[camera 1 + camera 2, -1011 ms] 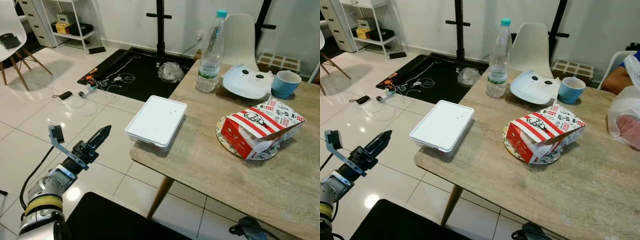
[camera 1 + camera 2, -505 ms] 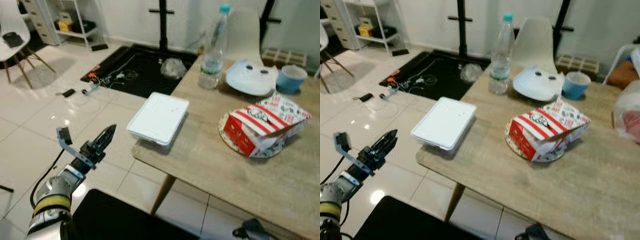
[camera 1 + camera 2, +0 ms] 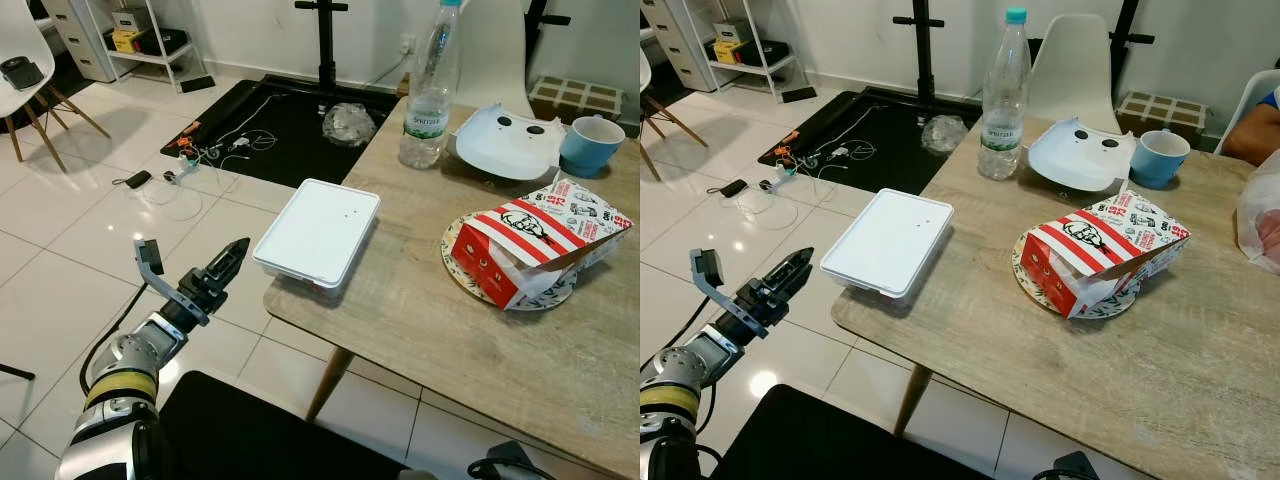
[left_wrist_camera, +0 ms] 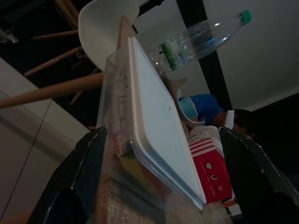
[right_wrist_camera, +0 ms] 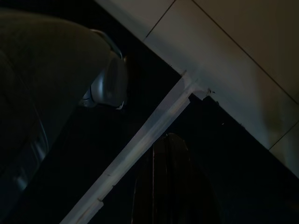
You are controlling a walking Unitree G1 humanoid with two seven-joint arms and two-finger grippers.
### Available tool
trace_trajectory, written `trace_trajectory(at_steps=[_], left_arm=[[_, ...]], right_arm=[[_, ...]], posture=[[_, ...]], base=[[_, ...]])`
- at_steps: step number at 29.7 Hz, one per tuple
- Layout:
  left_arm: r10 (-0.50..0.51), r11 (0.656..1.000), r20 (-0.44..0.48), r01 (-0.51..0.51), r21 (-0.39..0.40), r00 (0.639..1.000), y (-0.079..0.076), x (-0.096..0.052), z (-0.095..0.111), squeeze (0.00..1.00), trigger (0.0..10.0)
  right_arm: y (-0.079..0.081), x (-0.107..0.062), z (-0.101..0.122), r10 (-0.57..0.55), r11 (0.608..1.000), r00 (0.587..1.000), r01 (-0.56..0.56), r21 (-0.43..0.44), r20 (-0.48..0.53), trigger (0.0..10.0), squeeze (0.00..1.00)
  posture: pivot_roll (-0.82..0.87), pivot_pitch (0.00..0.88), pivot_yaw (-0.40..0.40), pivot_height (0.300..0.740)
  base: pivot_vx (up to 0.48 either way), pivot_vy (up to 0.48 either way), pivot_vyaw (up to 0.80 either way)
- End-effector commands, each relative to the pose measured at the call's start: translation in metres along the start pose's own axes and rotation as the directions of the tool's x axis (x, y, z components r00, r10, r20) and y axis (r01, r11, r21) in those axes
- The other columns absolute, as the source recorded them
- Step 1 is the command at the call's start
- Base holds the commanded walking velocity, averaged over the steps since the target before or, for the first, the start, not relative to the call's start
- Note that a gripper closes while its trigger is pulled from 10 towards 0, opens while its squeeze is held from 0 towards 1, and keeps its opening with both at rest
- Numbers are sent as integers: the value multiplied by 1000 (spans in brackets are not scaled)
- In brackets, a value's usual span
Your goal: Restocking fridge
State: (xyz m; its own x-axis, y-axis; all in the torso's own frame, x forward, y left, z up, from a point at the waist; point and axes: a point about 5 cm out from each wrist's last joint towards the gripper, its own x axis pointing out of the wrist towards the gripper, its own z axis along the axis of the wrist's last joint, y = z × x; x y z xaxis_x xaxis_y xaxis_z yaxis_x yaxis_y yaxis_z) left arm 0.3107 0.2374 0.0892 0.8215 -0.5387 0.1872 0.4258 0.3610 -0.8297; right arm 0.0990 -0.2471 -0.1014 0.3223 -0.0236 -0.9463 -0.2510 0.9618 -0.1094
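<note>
my left gripper (image 3: 232,258) hangs above the floor tiles, just off the near-left corner of the wooden table (image 3: 480,350), apart from the white-lidded container (image 3: 318,231). fingers spread wide, grasping nothing; the left wrist view frames the container between them. the container lies flat at the table's left edge, overhanging slightly. water bottle (image 3: 428,90) stands behind it. my right gripper (image 5: 168,182) hangs idle, fingers pressed together.
</note>
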Motion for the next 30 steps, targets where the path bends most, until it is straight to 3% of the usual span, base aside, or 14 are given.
trace_trajectory(at_steps=[1, 30], left_arm=[[3, 1000, -28, -4, -19, 1000, 0, 4, -6, 0, 10000], [-46, 997, -158, 36, -68, 986, -5, 26, -31, 0, 10000]], right_arm=[[2, 0, -3, 5, 1000, 1000, -5, 8, 6, 10000, 0], [5, -1, -9, 4, 1000, 1000, -5, 28, 8, 10000, 0]], posture=[[-59, 84, 55, 740], [-73, 96, 83, 740]], base=[[0, 0, 0], [0, 0, 0]])
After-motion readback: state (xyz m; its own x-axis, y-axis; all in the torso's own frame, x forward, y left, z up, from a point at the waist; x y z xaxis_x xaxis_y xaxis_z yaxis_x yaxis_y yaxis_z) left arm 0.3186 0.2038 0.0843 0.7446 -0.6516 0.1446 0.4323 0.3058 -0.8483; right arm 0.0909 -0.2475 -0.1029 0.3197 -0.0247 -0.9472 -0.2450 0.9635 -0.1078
